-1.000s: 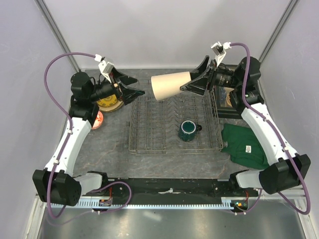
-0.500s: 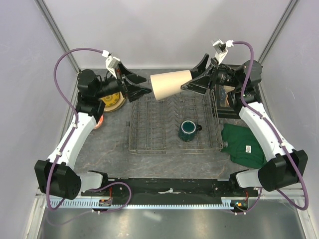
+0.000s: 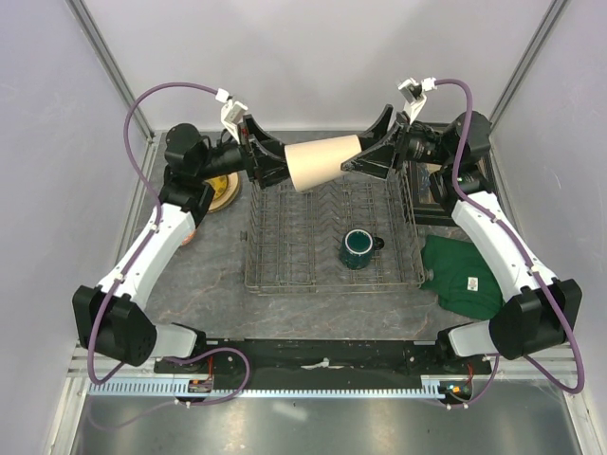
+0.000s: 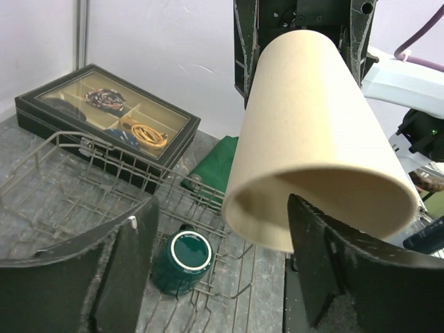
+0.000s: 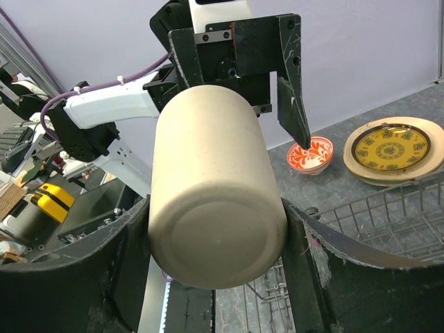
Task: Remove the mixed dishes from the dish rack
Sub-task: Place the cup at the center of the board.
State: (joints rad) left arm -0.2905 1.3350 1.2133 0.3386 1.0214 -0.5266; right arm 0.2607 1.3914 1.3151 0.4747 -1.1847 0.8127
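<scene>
My right gripper (image 3: 365, 156) is shut on the base end of the tall beige tumbler (image 3: 322, 163) and holds it lying sideways in the air above the far edge of the grey wire dish rack (image 3: 285, 256). In the right wrist view both fingers press the tumbler's sides (image 5: 215, 208). My left gripper (image 3: 270, 166) is open, with its fingers on either side of the tumbler's open rim (image 4: 312, 139). The dark green mug (image 3: 358, 248) stands in the rack (image 4: 182, 258). The gold-brown plate (image 3: 220, 188) lies on a paler plate left of the rack. The red-and-white bowl (image 5: 310, 154) sits beside them.
A dark glass-lidded box (image 3: 432, 194) stands right of the rack's far corner. A green folded cloth (image 3: 469, 275) lies on the table at the right. Grey walls close in the back and both sides.
My left gripper has swung up and to the right from above the plates until its open fingers reach around the tumbler's rim. The right gripper and the tumbler have hardly moved.
</scene>
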